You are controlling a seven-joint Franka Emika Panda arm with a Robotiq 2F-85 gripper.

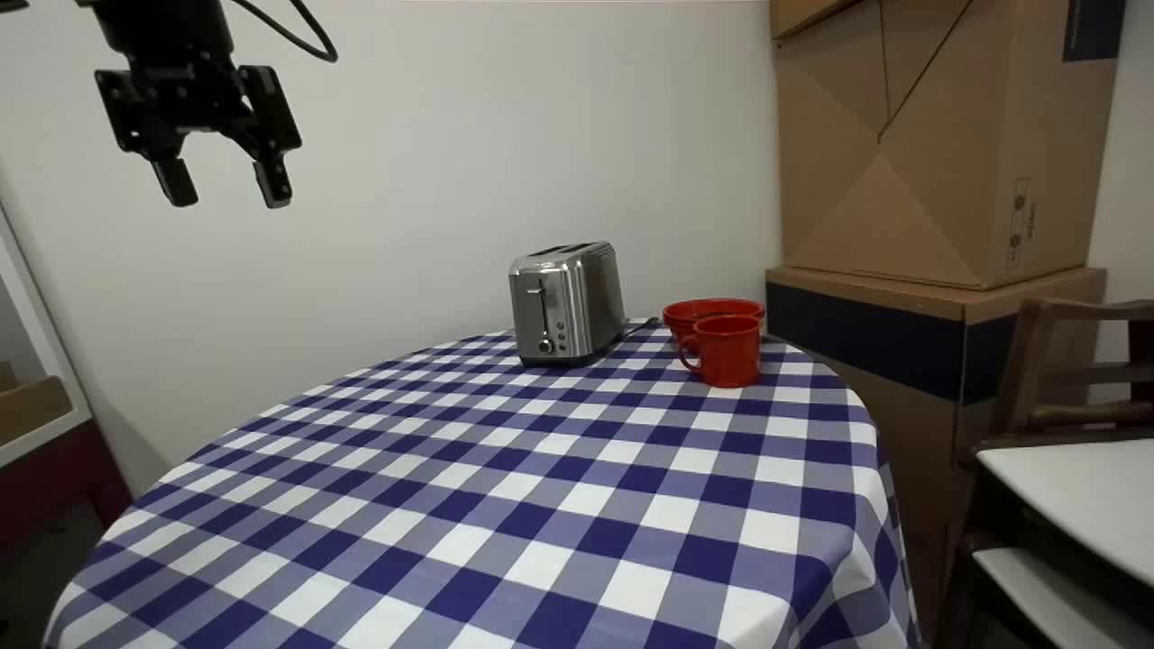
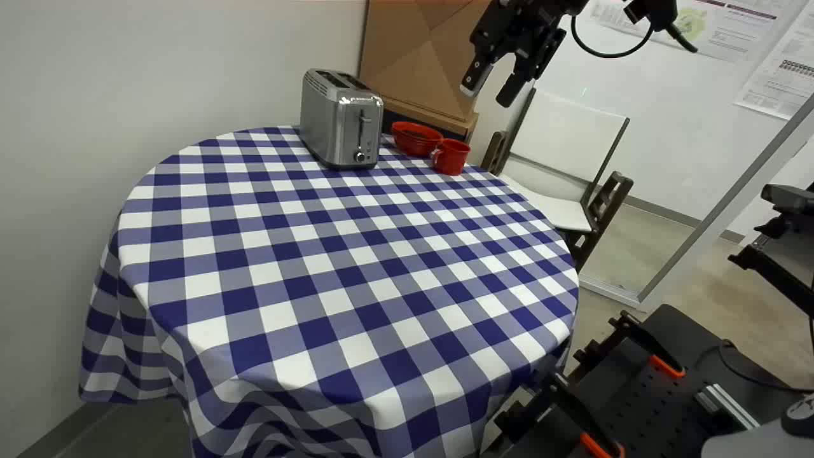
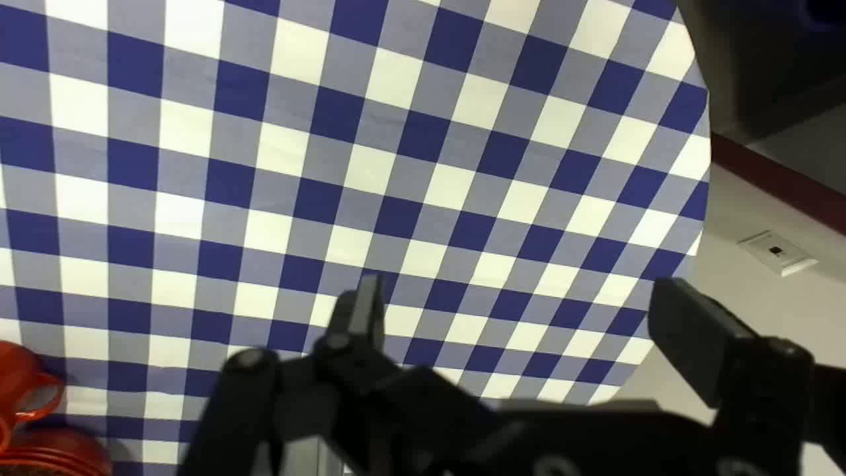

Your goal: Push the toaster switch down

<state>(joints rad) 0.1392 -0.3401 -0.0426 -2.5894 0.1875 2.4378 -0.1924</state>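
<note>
A silver toaster stands upright on the table with the checkered cloth; it also shows in an exterior view. Its switch, a small dark lever, is on the narrow end face, near the top of its slot, and shows likewise in an exterior view. A knob and small buttons sit beside and below the slot. My gripper is open and empty, high above the table and well apart from the toaster; it also shows in an exterior view. In the wrist view, the open fingers hide most of the toaster.
A red mug and a red bowl stand beside the toaster. A blue and white checkered cloth covers the round table. A white wall is behind the toaster. Cardboard boxes and a chair stand past the table's edge.
</note>
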